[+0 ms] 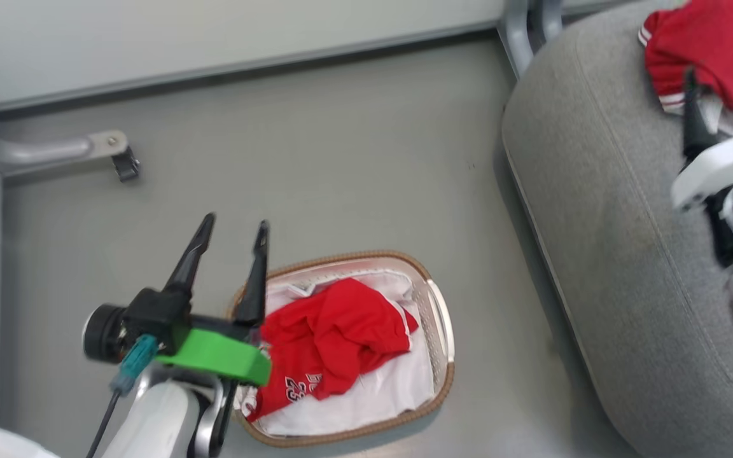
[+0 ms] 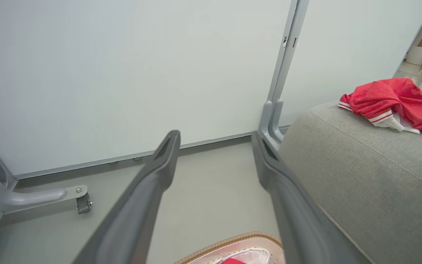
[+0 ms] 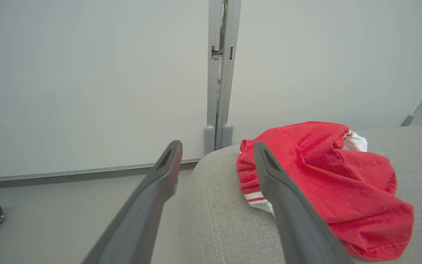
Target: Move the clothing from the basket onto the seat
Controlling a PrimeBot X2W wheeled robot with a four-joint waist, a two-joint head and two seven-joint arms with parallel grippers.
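**A:** While lining up the next pick, working from the big grey seat (image 1: pixel 595 222) along the right of the head view: already carrying one red garment (image 1: pixel 704 44) at the upper right, with the right gripper (image 1: pixel 719 73) hanging over it, spread and empty.

**B:** And the basket (image 1: pixel 446 375), lower centre?

**A:** Holding a second red garment (image 1: pixel 335 337), bunched on a white liner sheet (image 1: pixel 392 388). Probably worth pinching the red bunch high, sparing the sheet.

**B:** Left gripper (image 1: pixel 236 221)?

**A:** Hovering at lower left by the basket's left rim, jaws released, gripping nothing.
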